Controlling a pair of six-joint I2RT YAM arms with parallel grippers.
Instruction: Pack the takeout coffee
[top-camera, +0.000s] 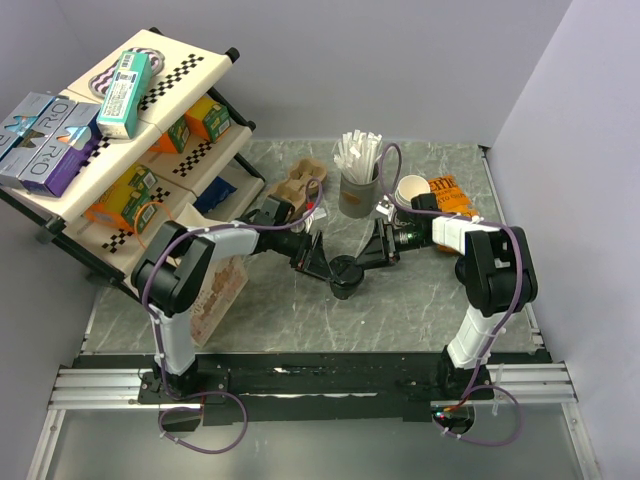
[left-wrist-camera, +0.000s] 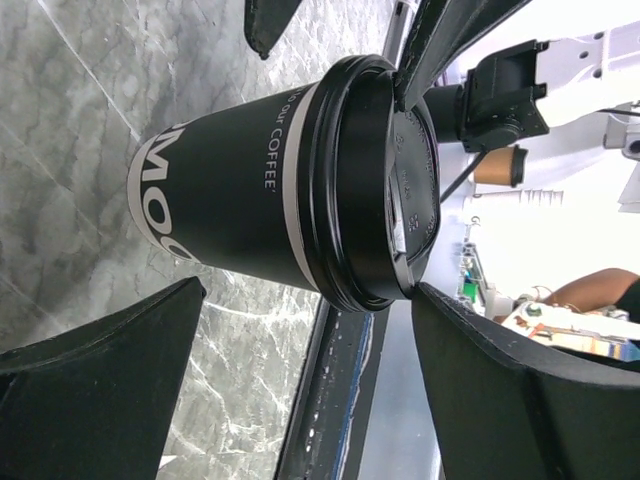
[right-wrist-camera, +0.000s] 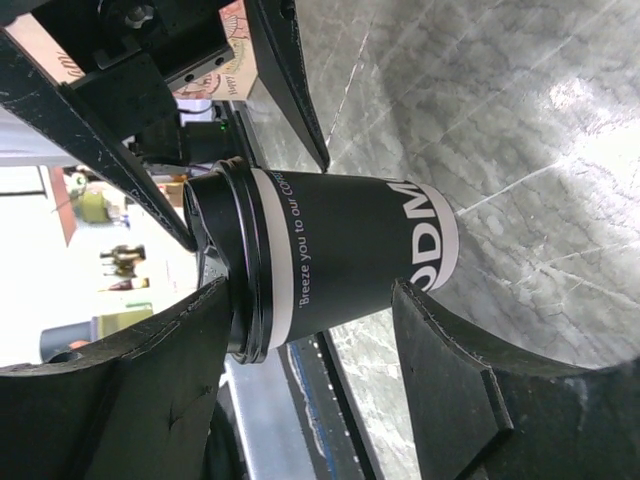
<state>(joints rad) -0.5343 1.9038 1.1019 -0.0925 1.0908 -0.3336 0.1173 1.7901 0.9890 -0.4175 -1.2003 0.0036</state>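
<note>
The takeout coffee (top-camera: 346, 277), a dark cup with a black lid, stands upright on the marble table between my two arms. My left gripper (top-camera: 320, 262) is open just left of it, and my right gripper (top-camera: 374, 255) is partly open just right of it. In the left wrist view the cup (left-wrist-camera: 240, 195) stands just beyond my open left gripper (left-wrist-camera: 308, 300), a fingertip of each gripper touching its lid. In the right wrist view the cup (right-wrist-camera: 340, 250) stands just beyond my partly open right gripper (right-wrist-camera: 312, 300). Each gripper holds nothing.
A brown paper bag (top-camera: 218, 290) lies by the left arm. A cardboard cup carrier (top-camera: 300, 183), a grey holder of white sticks (top-camera: 357, 185), white cups (top-camera: 412, 190) and an orange packet (top-camera: 452, 195) stand behind. A stocked shelf rack (top-camera: 120, 130) fills the left.
</note>
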